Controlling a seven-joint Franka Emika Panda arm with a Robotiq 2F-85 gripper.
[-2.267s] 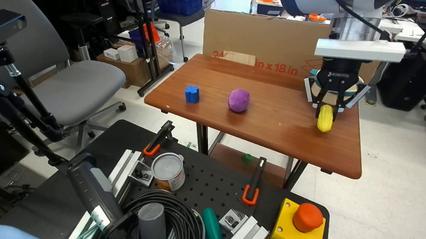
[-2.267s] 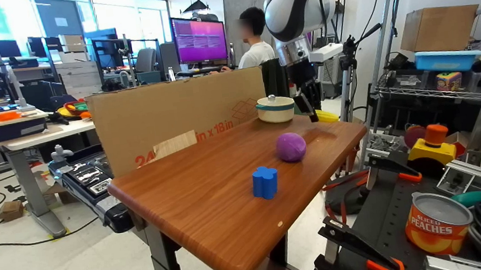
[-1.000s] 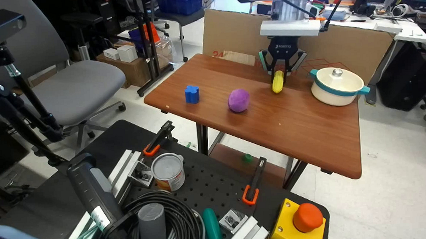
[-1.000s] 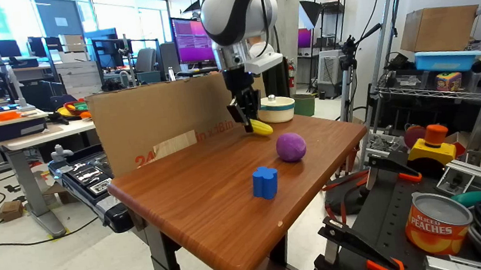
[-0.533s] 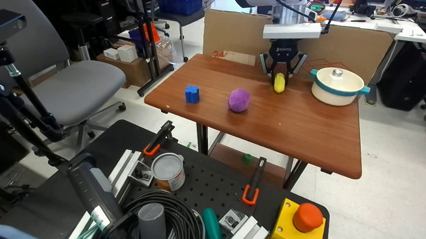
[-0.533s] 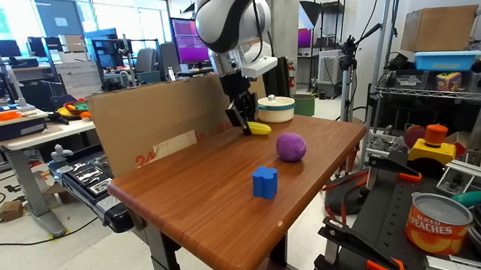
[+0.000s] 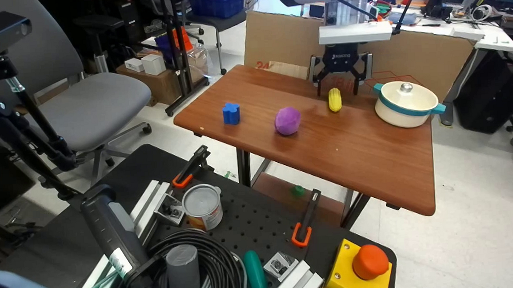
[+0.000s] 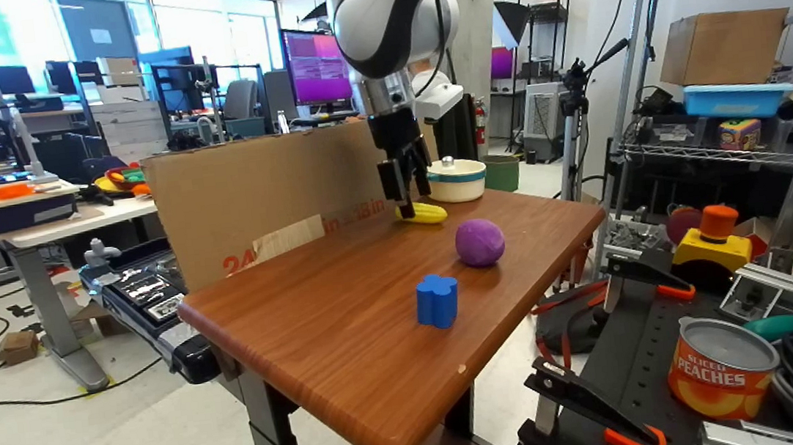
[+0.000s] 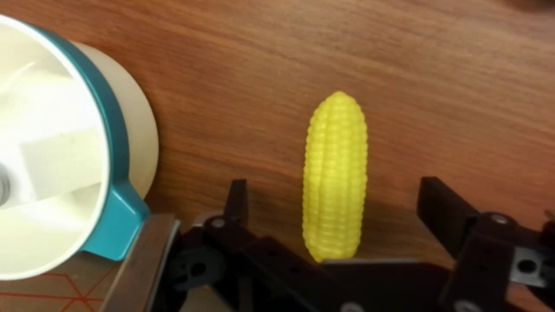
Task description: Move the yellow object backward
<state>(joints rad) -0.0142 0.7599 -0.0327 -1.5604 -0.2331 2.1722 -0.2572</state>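
"Finding the claw spread wide?"

"Yes, apart from the corn on both sides."

"Lying where?"

"Far on the table, left of the pot in both exterior views."

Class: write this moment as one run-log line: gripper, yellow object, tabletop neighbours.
gripper: open, holding nothing | yellow corn: lying on wooden table | lidded pot, purple ball, blue block: also on table

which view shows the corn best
The wrist view: the corn is large there, its kernel rows clear. Both exterior views show it much smaller, with less detail; in an exterior view, a finger also covers part of it.
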